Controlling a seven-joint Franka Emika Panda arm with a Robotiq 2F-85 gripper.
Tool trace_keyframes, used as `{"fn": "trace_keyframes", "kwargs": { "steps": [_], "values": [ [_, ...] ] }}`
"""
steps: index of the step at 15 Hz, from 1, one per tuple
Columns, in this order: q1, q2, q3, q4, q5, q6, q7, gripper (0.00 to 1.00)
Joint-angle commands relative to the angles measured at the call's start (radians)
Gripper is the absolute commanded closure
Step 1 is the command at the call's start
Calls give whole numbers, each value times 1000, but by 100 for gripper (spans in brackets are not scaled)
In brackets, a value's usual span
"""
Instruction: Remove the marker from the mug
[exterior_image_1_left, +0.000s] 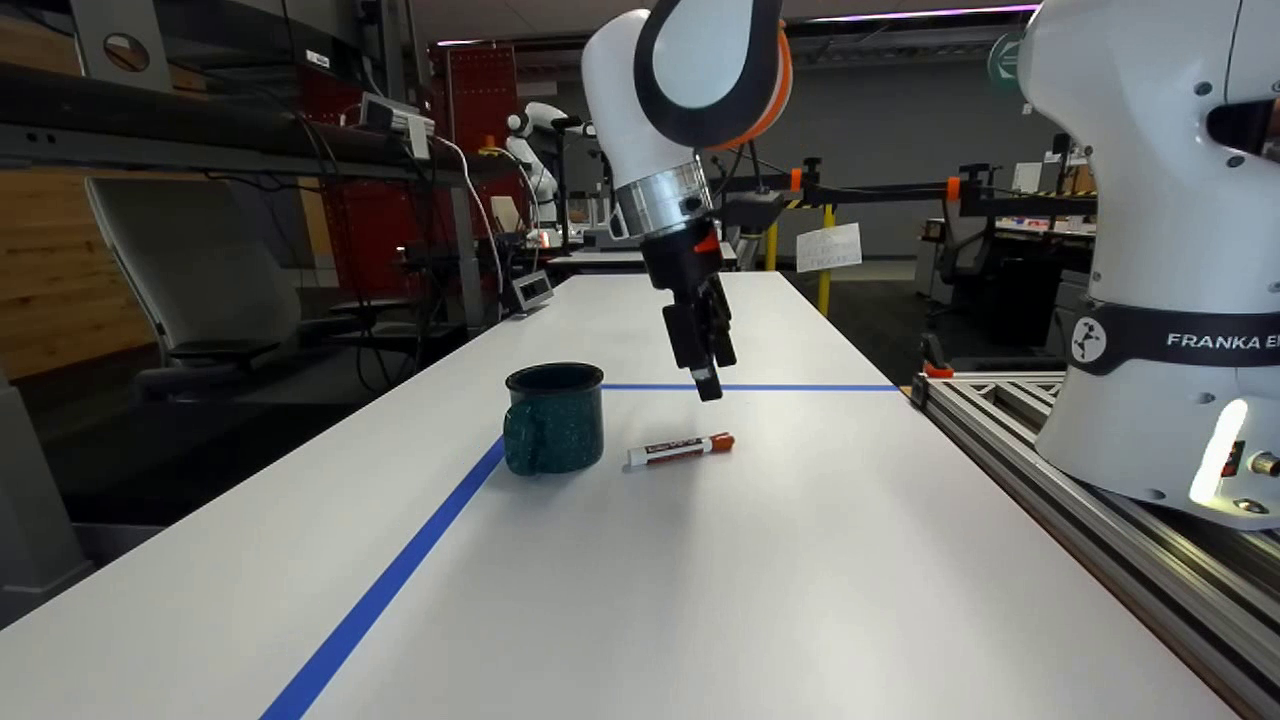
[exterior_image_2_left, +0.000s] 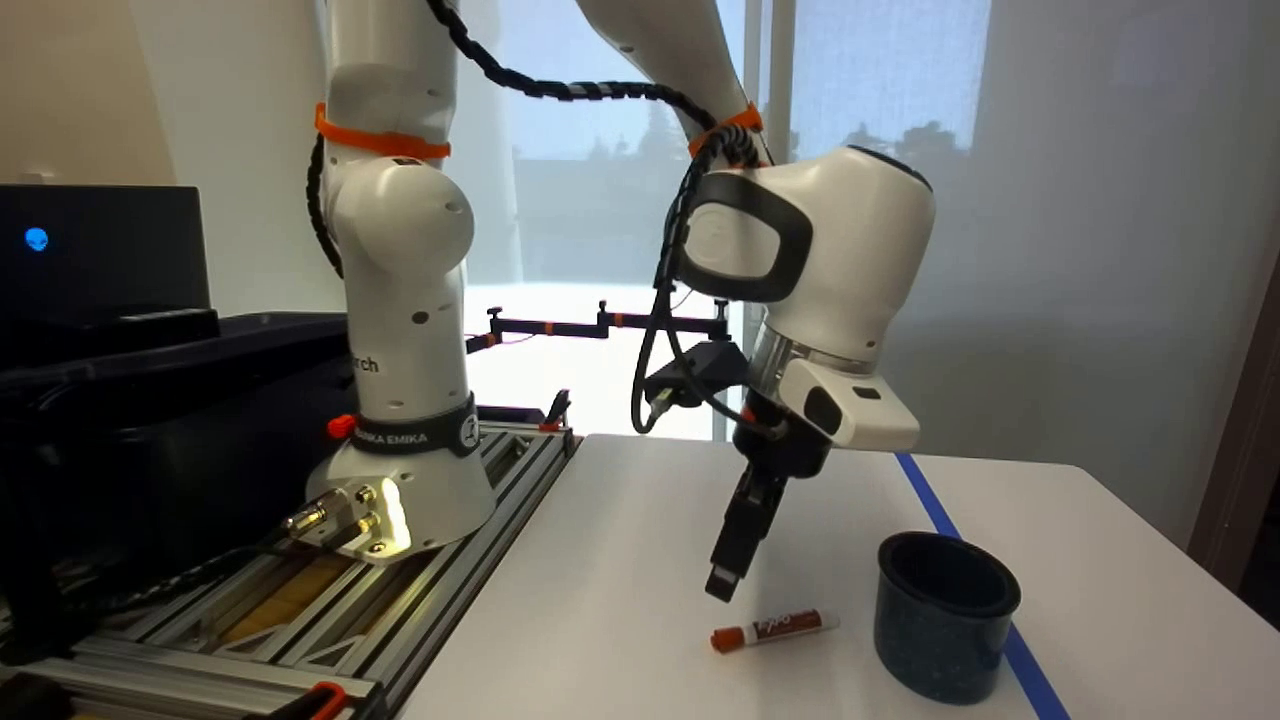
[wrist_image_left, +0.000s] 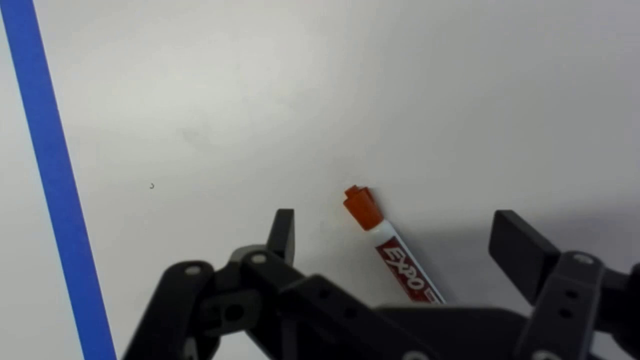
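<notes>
Wrist view shows the pincer (wrist_image_left: 395, 231) spread wide above the marker (wrist_image_left: 396, 252), which lies crooked on the desk (wrist_image_left: 210, 90), so a lopsided squeeze could roll it away

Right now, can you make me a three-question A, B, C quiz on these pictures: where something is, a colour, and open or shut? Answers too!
1. Compared to the mug, the marker is:
A) inside
B) beside
C) underneath

2. The marker's cap is:
A) blue
B) green
C) red-orange

3. The gripper is:
A) open
B) shut
C) holding the mug

Answers:
1 B: a gap shows between them in both exterior views.
2 C: the wrist view shows that colour plainly.
3 A: its fingers stand wide apart in the wrist view.
</notes>
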Motion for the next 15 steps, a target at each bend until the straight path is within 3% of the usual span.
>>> {"fn": "trace_keyframes", "kwargs": {
  "steps": [1, 4, 5, 8, 15],
  "values": [
    [19, -194, -54, 27, -107, -151, 61, 0],
    [-6, -289, -35, 41, -144, -201, 68, 0],
    [-190, -164, 165, 48, -63, -159, 10, 0],
    [-347, -174, 321, 46, -57, -162, 5, 0],
    [-376, -152, 356, 47, -63, -162, 12, 0]
  ]
}}
